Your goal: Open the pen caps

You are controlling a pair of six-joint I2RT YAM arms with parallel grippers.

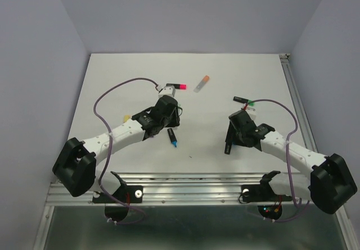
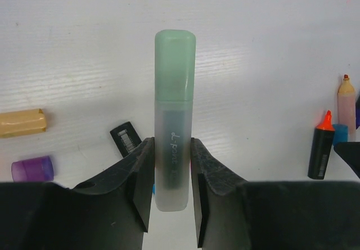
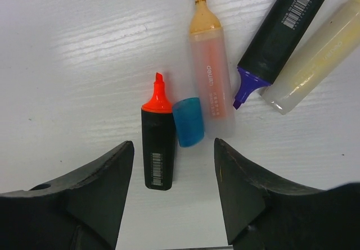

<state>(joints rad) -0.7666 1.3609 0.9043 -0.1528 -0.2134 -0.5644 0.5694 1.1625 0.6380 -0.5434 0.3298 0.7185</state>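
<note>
My left gripper point(image 2: 171, 143) is shut on the frosted barrel of a highlighter pen point(image 2: 171, 166) that points away from the camera, its green cap point(image 2: 175, 64) still fitted. A peach cap point(image 2: 21, 122) and a purple cap point(image 2: 32, 168) lie loose on the table to its left. My right gripper point(image 3: 173, 146) hangs open above the table and holds nothing. Just beyond its fingertips lie a blue cap point(image 3: 188, 121), a black pen with a bare orange tip point(image 3: 158, 143) and a translucent orange pen point(image 3: 211, 81), also uncapped.
A black pen with a purple tip point(image 3: 281, 33) and a pale yellow barrel point(image 3: 318, 56) lie at the upper right of the right wrist view. In the top view, an orange-tipped pen point(image 1: 202, 83) and a black blue-tipped pen point(image 1: 172, 137) lie on the white table point(image 1: 112, 81).
</note>
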